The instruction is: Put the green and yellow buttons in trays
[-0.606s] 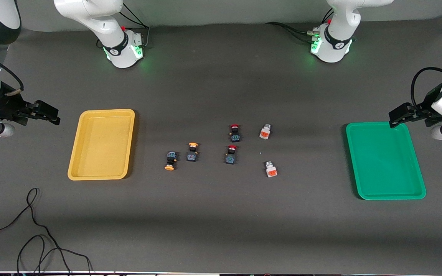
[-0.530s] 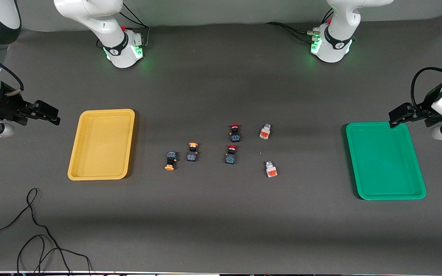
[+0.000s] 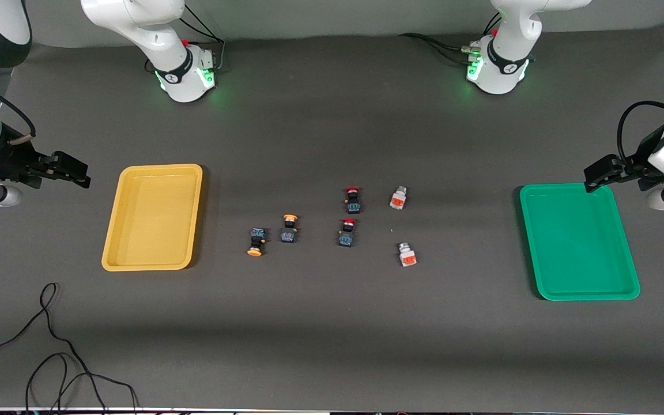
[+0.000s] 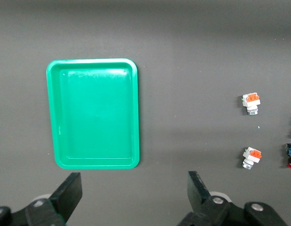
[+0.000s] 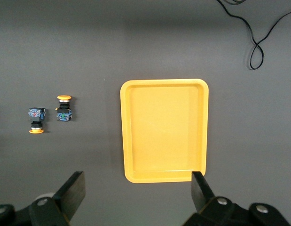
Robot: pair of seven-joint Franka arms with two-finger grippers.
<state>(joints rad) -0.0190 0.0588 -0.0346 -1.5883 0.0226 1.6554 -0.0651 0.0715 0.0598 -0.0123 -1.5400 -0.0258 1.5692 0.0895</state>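
We see six buttons lying mid-table between two trays: two yellow [image 3: 290, 228] [image 3: 256, 241], two white [image 3: 398, 197] [image 3: 406, 254], two red [image 3: 353, 199] [image 3: 347, 232]. All lie lengthwise toward the robots. Yellow tray [image 3: 114, 230] and green tray [image 3: 531, 242] hold nothing. Left gripper [image 4: 133, 197] and right gripper [image 5: 138, 195] wait, wide open.

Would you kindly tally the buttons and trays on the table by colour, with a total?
Yellow-capped buttons: 2
Red-capped buttons: 2
White-grey buttons with orange ends: 2
Yellow tray: 1
Green tray: 1
Total: 8, with every button on the table between the empty trays.
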